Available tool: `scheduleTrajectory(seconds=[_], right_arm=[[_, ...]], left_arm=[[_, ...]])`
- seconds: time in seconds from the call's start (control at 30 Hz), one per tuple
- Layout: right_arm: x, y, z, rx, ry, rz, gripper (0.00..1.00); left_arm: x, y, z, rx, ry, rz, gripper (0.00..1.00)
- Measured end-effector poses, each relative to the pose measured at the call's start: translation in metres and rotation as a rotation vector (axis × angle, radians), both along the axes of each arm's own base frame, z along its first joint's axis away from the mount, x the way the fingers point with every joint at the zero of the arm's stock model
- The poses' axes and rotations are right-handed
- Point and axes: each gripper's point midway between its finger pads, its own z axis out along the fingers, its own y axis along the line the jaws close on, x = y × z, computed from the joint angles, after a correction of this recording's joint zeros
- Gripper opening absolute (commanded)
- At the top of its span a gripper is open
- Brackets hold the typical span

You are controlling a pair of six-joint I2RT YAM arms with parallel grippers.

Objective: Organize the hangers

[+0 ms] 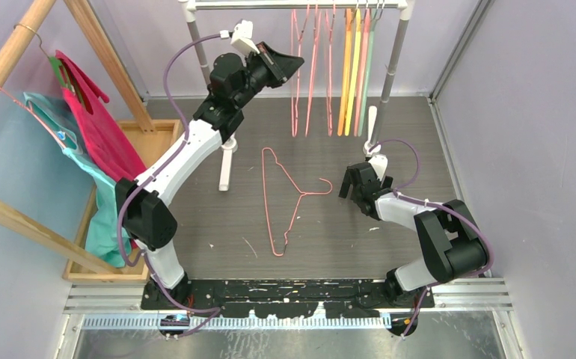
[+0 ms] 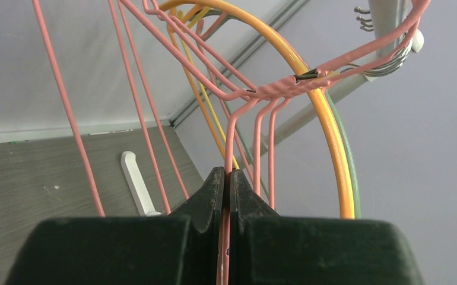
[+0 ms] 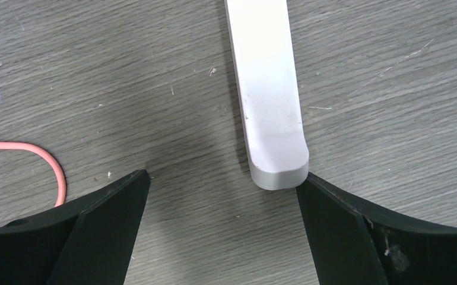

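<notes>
Several bare hangers hang on the white rail [image 1: 300,4] at the back: pink wire ones [image 1: 314,75], then thicker orange [image 1: 345,75], yellow [image 1: 355,75], pink [image 1: 365,75] and grey-green [image 1: 373,60] ones. My left gripper [image 1: 297,63] is raised beside them and shut on a pink wire hanger [image 2: 231,136] near its neck. The orange hanger [image 2: 327,130] curves just to the right of it. Another pink wire hanger [image 1: 301,193] lies flat on the floor. My right gripper [image 1: 347,191] is open and empty, low over the floor, just right of that hanger's hook [image 3: 57,172].
The rack's white foot [image 3: 270,89] ends between my right fingertips, close to the right one. The rack's other foot [image 1: 227,168] stands beside the left arm. A wooden frame [image 1: 16,52] at the left carries magenta [image 1: 98,127] and teal [image 1: 102,217] garments over a wooden tray [image 1: 150,127].
</notes>
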Motion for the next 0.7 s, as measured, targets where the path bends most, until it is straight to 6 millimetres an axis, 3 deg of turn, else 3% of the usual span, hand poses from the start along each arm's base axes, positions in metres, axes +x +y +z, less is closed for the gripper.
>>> scheduleTrajectory(seconds=[0.1, 0.2, 0.23, 0.27, 0.37, 0.53, 0.7], right_arm=[[0.0, 0.0, 0.0, 0.0, 0.0, 0.0, 1.0], [0.0, 0.0, 0.0, 0.0, 0.0, 0.0, 1.0], [0.0, 0.0, 0.0, 0.0, 0.0, 0.0, 1.0], [0.0, 0.0, 0.0, 0.0, 0.0, 0.0, 1.0], [0.0, 0.0, 0.0, 0.0, 0.0, 0.0, 1.0], [0.0, 0.0, 0.0, 0.001, 0.0, 0.001, 1.0], [0.0, 0.0, 0.0, 0.0, 0.0, 0.001, 1.0]], left_arm=[[-0.003, -0.001, -0.001, 0.007, -0.007, -0.018, 0.39], [-0.007, 0.001, -0.018, 0.05, 0.008, -0.036, 0.68], [-0.008, 0.002, -0.026, 0.067, 0.017, -0.041, 0.95], [-0.008, 0.004, -0.034, 0.083, 0.026, -0.044, 0.99], [-0.007, 0.014, -0.06, 0.119, 0.068, -0.043, 0.98], [-0.012, 0.05, -0.089, 0.149, 0.104, -0.004, 0.98], [-0.03, 0.091, -0.11, 0.196, 0.097, 0.058, 0.98]])
